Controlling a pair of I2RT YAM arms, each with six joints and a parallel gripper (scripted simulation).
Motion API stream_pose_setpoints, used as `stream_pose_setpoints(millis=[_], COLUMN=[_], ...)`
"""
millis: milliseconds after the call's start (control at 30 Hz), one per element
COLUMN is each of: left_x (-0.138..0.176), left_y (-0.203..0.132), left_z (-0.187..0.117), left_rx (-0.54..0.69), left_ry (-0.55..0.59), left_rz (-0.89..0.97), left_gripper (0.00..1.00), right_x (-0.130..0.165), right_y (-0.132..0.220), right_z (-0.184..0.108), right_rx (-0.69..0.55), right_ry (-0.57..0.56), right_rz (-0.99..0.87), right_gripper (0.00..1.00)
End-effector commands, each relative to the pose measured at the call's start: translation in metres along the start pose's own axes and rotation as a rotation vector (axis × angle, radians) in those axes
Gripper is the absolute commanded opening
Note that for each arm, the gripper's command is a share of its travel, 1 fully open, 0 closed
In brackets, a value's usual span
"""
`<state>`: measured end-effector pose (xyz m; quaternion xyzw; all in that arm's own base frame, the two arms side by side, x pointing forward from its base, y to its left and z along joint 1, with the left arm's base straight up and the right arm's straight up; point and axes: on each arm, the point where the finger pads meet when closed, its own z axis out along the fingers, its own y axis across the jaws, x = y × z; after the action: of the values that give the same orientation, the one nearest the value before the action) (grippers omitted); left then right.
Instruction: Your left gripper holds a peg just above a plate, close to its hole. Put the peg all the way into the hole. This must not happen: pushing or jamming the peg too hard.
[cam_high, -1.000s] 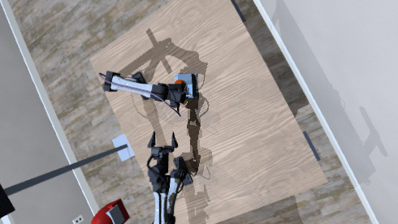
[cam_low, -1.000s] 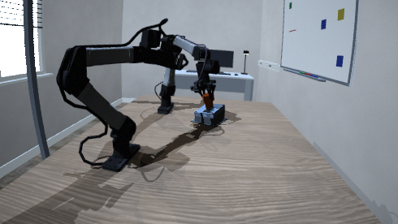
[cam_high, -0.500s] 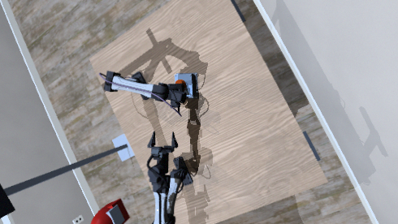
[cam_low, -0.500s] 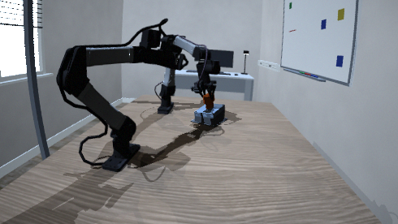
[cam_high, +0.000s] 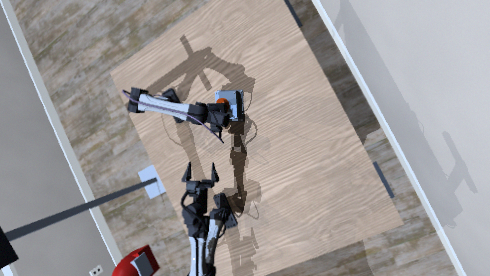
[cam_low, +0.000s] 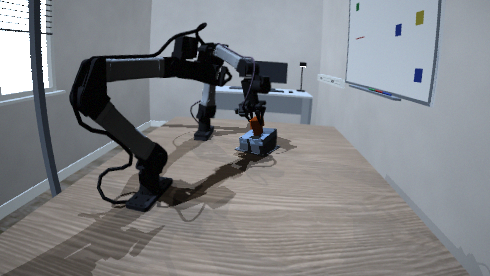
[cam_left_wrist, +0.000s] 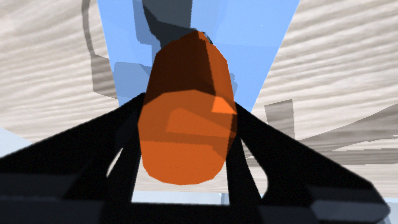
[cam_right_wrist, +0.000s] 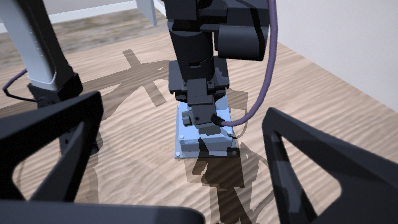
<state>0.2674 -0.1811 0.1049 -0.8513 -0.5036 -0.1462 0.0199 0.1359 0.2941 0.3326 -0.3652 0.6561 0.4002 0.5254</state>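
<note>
The step in hand is judged to be the alignment and start of insertion. An orange peg (cam_high: 222, 102) (cam_low: 256, 125) (cam_left_wrist: 185, 135) is held between the partly open fingers of the left gripper (cam_low: 255, 116) (cam_left_wrist: 187, 105), with a black finger against each side. In the exterior view the peg is seen slightly tilted, its lower end at or just above the top of the pale blue plate block (cam_high: 229, 95) (cam_low: 269, 134) (cam_left_wrist: 265, 30) (cam_right_wrist: 189, 135). Whether its tip has entered the hole cannot be told, as the hole's mouth is hidden.

The block is set on the wooden table (cam_high: 310, 150) (cam_low: 320, 200) (cam_right_wrist: 135, 170), about midway between the table edge at which the left arm is mounted and the opposite long edge, and well apart from the corners. The right gripper (cam_high: 201, 170) (cam_right_wrist: 187, 108) is spread wide with nothing between its fingers, well apart from the block and toward the left arm's long edge.

For the next move, the peg should be squared to the hole and then lowered straight and slowly. If resistance is met, the push should be eased and the angle corrected, since a tilted peg could be wedged against the rim.

No change can be made out between the earlier pictures and now.
</note>
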Motion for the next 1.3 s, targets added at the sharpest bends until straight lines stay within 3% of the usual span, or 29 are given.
stream_pose_setpoints(millis=[0, 233, 967, 1267], left_x=[0.007, 0.006, 0.006, 0.007], left_y=[0.003, 0.001, 0.009, 0.004], left_z=[-0.002, -0.006, -0.021, -0.014], left_rx=[-0.030, 0.012, -0.051, -0.042], left_ry=[0.008, 0.020, -0.010, -0.007], left_rz=[-0.015, -0.015, -0.027, -0.021], left_gripper=[0.40, 0.40, 0.40, 0.40], right_x=[-0.011, -0.011, -0.011, -0.011], right_y=[0.001, 0.001, 0.001, 0.001], right_z=[-0.003, -0.003, -0.003, -0.003], right_rx=[0.001, 0.001, 0.001, 0.001], right_ry=[-0.030, -0.030, -0.030, -0.030], right_rz=[0.002, 0.002, 0.002, 0.002], right_gripper=[1.00, 1.00, 1.00, 1.00])
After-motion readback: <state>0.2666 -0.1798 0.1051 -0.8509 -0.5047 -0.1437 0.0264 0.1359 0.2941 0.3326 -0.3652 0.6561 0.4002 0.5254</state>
